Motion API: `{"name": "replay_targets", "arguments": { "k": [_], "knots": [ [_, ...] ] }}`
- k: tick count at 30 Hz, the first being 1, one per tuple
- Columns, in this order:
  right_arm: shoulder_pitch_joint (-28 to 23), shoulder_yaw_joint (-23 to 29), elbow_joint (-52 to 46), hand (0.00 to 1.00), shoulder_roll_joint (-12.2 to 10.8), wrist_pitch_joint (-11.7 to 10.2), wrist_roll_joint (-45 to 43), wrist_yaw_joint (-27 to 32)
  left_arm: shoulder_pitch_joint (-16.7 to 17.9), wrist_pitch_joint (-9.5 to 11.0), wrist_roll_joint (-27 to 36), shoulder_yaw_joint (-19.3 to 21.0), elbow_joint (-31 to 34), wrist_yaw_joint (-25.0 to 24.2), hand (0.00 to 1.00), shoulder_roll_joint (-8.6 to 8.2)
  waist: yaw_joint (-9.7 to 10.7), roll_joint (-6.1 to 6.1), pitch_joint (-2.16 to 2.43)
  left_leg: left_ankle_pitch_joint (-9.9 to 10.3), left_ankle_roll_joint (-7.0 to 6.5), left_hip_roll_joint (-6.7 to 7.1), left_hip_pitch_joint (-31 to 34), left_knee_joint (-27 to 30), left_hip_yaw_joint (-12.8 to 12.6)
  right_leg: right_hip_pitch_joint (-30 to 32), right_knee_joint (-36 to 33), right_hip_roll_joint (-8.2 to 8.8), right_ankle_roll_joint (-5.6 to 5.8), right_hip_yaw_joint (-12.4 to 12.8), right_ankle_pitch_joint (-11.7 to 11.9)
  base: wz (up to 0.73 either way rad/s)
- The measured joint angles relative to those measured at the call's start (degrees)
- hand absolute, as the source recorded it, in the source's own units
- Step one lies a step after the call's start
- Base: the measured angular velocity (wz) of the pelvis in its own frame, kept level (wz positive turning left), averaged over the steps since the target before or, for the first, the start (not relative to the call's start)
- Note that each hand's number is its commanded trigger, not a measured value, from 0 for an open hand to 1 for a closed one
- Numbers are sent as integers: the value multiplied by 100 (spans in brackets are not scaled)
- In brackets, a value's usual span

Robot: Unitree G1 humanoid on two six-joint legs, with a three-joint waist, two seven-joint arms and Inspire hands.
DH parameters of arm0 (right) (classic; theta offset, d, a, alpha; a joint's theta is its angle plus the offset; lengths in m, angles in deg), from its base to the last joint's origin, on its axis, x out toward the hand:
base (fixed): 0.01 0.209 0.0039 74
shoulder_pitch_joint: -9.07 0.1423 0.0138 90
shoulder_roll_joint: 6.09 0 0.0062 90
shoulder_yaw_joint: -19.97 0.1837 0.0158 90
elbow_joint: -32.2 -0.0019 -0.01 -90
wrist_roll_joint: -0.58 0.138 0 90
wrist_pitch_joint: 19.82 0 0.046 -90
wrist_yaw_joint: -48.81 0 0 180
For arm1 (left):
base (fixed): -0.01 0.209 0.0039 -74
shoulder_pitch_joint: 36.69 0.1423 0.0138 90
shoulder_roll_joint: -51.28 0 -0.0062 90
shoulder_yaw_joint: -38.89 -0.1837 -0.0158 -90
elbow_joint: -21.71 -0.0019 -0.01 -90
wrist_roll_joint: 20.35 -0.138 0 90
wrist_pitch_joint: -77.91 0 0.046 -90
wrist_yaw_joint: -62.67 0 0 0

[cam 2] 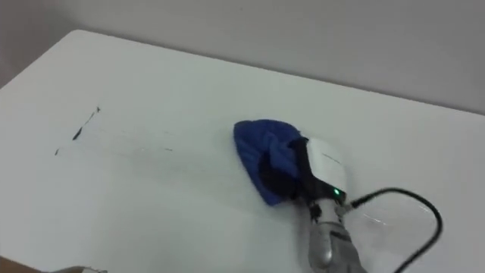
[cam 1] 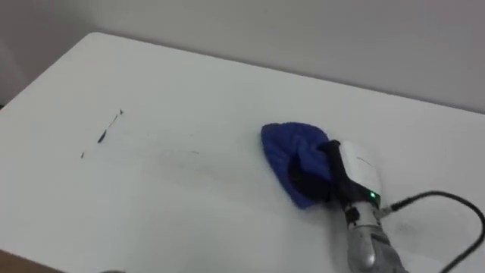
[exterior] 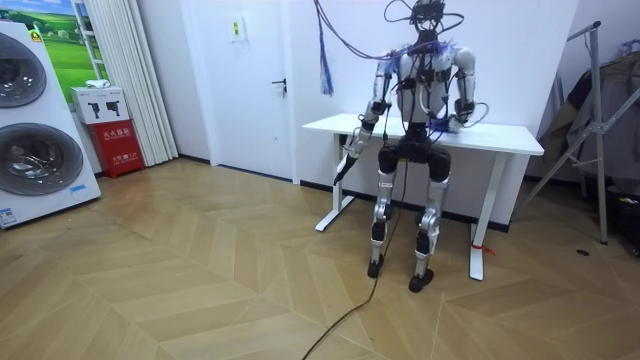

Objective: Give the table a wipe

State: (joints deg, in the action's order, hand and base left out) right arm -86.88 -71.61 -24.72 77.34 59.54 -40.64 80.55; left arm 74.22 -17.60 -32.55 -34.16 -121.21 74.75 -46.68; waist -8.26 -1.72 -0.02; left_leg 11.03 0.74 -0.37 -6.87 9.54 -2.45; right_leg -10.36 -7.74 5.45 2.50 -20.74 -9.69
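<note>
The blue cloth [cam 1: 292,155] is seen lying bunched on the white counter [cam 1: 189,91], right of the middle and away from every edge. The right hand [cam 1: 360,171] is laid on it from the near right side. The white back of the hand is turned up and a small green light [cam 1: 372,196] is lit at the wrist. The fingers are covered by the folds of the cloth, so it cannot be told whether they are closed on it or only pressed flat.

To the left of the cloth a pale grey smear is seen on the counter. Further left, well apart from the cloth, 2 short dark marks [cam 1: 101,136] are drawn in a slanted line.

In the room view the robot is seen standing upright at the long side of the counter, facing it. The left hand [exterior: 352,148] is held low beside the counter's end at the room view's left – its state cannot be told. A white door [exterior: 250,80] is seen behind, and 2 washing machines [exterior: 30,130] are stacked at the far left on the wooden floor [exterior: 200,290].
</note>
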Motion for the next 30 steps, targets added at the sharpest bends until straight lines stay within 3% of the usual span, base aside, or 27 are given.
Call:
{"name": "replay_targets", "arguments": {
  "k": [3,6,10,11,12,13,15,16,18,20,21,22,23,24,25,26,27,28,29,30],
  "knots": [
    [-50,426,190,100,227,7,348,85,-4,85,26,-38,8,5,0,0,170,87,51,54,-91,20,-4,8,-59,-11,-33,28,91,24,-37,-9],
    [92,438,453,100,284,123,452,39,-124,89,48,-207,12,9,0,-12,153,112,58,81,-115,19,-103,28,-72,-48,-162,60,90,24,-54,-7],
    [642,85,432,100,153,910,458,-230,-405,42,181,-551,-26,28,0,-76,-146,127,36,165,-138,-20,-37,267,-387,406,-929,269,37,-80,-232,-47],
    [927,-179,428,100,126,1197,456,-391,-524,32,406,-719,-67,60,0,-64,-299,147,20,217,-145,-50,24,381,-563,613,-1287,391,1,-369,-256,-93],
    [1250,-560,418,100,108,1427,376,-585,-667,48,580,-903,-167,102,0,-56,-521,181,-27,239,-164,-99,48,431,-678,875,-1678,546,-43,-728,-231,-106],
    [1407,-775,393,100,82,1535,289,-686,-747,61,610,-977,-252,109,0,-41,-655,193,-28,250,-169,-103,69,434,-738,1020,-1852,608,-95,-872,-196,-115],
    [2049,-1489,346,100,-380,1768,-105,-1061,-1120,94,592,-1112,-568,133,0,59,-1049,178,-47,269,-191,-316,280,539,-1004,1476,-2541,854,-131,-1175,-28,-60],
    [2174,-1570,383,100,-482,1755,-208,-1111,-1210,112,587,-1158,-643,140,0,101,-1144,164,-47,263,-181,-347,317,565,-985,1484,-2811,983,-124,-1283,-24,0],
    [2785,-1941,763,100,-789,1555,-464,-1227,-1296,211,585,-1311,-632,154,0,185,-1712,137,-62,263,-96,-447,490,704,-966,1456,-3328,1599,-43,-1251,-121,4],
    [3050,-2028,834,100,-786,1399,-539,-1215,-1297,213,590,-1314,-623,195,0,215,-2119,133,-76,244,-16,-551,737,802,-888,1455,-3121,1973,21,-1248,-150,12],
    [3128,-2026,961,100,-773,1333,-531,-1132,-1207,207,598,-1317,-672,241,0,262,-2186,84,-49,197,66,-620,883,819,-723,1400,-2725,2083,101,-1222,-104,51],
    [3114,-2018,1150,100,-713,1304,-492,-984,-1135,166,608,-1306,-695,246,0,327,-2164,96,-68,134,157,-709,964,796,-527,1262,-2160,2082,237,-1218,-3,70],
    [3056,-1949,1249,100,-693,1230,-345,-877,-1103,161,614,-1318,-695,244,0,372,-2126,106,-74,106,207,-776,989,781,-428,1164,-1826,2045,281,-1228,80,94],
    [2911,-1870,1262,100,-692,1093,-189,-666,-1051,160,656,-1336,-695,235,0,465,-1937,69,-65,32,334,-830,1026,701,-153,1026,-1286,2002,307,-1228,294,86],
    [2814,-1834,1285,100,-692,1001,-175,-605,-1035,160,660,-1320,-694,227,0,483,-1808,48,-69,-9,406,-850,1022,660,-54,946,-1072,1947,335,-1239,412,115],
    [2613,-1699,1292,100,-691,791,-156,-497,-1044,167,645,-1247,-688,220,0,571,-1576,5,-92,-98,561,-956,985,597,-19,805,-707,1866,401,-1238,669,104],
    [2442,-1567,1301,100,-692,572,-153,-429,-1062,184,643,-1199,-656,190,0,673,-1396,-129,-107,-147,765,-1058,930,579,-44,834,-607,1707,446,-1210,997,87],
    [2232,-1449,1281,100,-671,406,-160,-416,-1026,188,648,-1074,-654,175,0,664,-1273,-107,-31,-174,970,-1277,851,579,-69,759,-722,1502,831,-1222,652,39],
    [2144,-1415,1261,100,-630,363,-153,-406,-1013,188,653,-1051,-662,168,0,607,-1184,8,-26,-200,1033,-1463,801,565,-79,698,-757,1300,750,-1233,569,11],
    [1962,-1334,1188,100,-506,257,-87,-317,-1011,210,654,-1048,-660,90,0,519,-1000,97,-19,-332,1140,-1715,722,446,-241,713,-915,1088,621,-1278,344,7]
  ]
}}
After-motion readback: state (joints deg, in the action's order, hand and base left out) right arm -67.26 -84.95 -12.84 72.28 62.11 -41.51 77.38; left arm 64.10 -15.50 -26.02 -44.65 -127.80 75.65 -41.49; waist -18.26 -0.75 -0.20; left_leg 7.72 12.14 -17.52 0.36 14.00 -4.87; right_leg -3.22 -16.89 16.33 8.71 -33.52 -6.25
